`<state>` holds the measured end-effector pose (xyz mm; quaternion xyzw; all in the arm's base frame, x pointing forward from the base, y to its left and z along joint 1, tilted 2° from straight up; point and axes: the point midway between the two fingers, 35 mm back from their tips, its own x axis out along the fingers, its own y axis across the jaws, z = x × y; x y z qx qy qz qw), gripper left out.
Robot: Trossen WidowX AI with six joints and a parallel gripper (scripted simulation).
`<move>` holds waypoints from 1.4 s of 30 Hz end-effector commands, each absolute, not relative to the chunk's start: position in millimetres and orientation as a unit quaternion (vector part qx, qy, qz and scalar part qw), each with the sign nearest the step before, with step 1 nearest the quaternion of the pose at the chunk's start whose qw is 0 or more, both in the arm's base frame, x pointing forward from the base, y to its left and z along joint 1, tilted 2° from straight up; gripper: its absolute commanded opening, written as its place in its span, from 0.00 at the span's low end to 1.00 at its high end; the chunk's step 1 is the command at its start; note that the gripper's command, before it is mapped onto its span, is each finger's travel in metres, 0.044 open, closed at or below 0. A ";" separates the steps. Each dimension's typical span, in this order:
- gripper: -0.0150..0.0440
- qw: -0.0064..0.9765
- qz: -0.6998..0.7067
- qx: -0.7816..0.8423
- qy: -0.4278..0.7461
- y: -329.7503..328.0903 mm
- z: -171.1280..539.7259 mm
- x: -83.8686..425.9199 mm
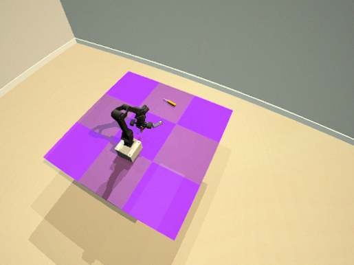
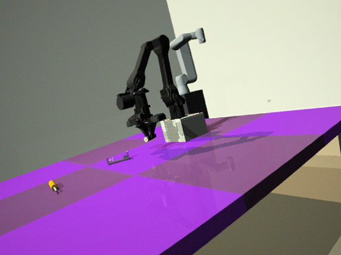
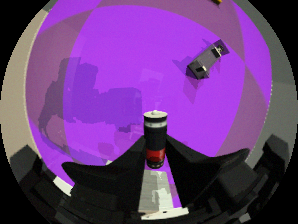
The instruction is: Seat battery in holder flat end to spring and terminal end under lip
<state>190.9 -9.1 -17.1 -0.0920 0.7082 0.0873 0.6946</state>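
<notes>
Pinching the battery [image 1: 142, 130] [image 2: 146, 139] [image 3: 155, 140] in the gripper [image 1: 141, 129] [image 2: 150, 139] [image 3: 154, 137], lower middle of the wrist view.
Hanging above the tabletop [image 1: 190, 150] [image 2: 119, 209] [image 3: 115, 55], apart from the holder [image 1: 158, 124] [image 2: 119, 160] [image 3: 207, 61] at upper right.

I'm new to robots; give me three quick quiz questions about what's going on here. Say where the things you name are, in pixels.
1. True or false: the battery [image 2: 146, 139] [image 3: 155, 135] sits in the holder [image 1: 157, 124] [image 2: 119, 160] [image 3: 206, 62].
2. Which colour is the screwdriver's [image 1: 170, 103] [image 2: 53, 186] handle: (a) green, (b) yellow-orange, (c) white?
3. Fill in: the gripper [image 1: 141, 129] [image 2: 150, 139] [image 3: 154, 137] is shut on the ____.

Key: 1 false; 2 b; 3 battery
</notes>
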 end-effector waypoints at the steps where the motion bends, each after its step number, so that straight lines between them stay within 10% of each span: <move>1: 0.38 0.684 0.141 -0.145 0.701 -13.2 -14.0 202.2; 42: 0.38 0.288 0.647 -0.640 0.298 -70.6 6.3 315.7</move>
